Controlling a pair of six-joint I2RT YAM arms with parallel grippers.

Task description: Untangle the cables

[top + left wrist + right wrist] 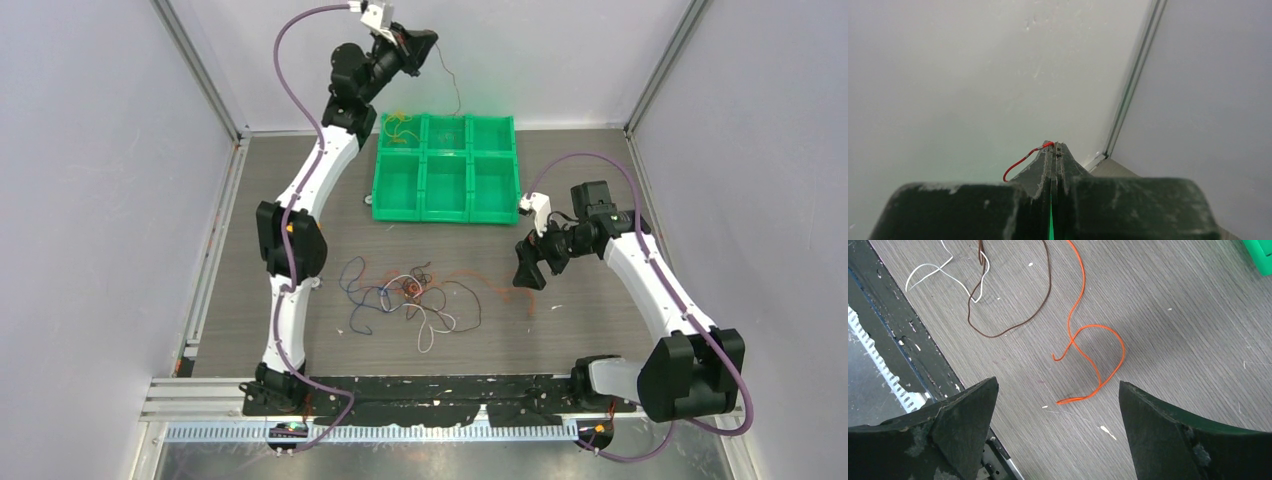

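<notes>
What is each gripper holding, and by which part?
The left gripper pinches a red cable by one end, at its fingertips. The right gripper, open above an orange cable, holds nothing.

The top camera looks down from behind my bases on the whole tabletop. My left wrist camera, high past the far edge, faces the wall. My right one looks down close by the near edge, sharing the orange cable with the top view.
</notes>
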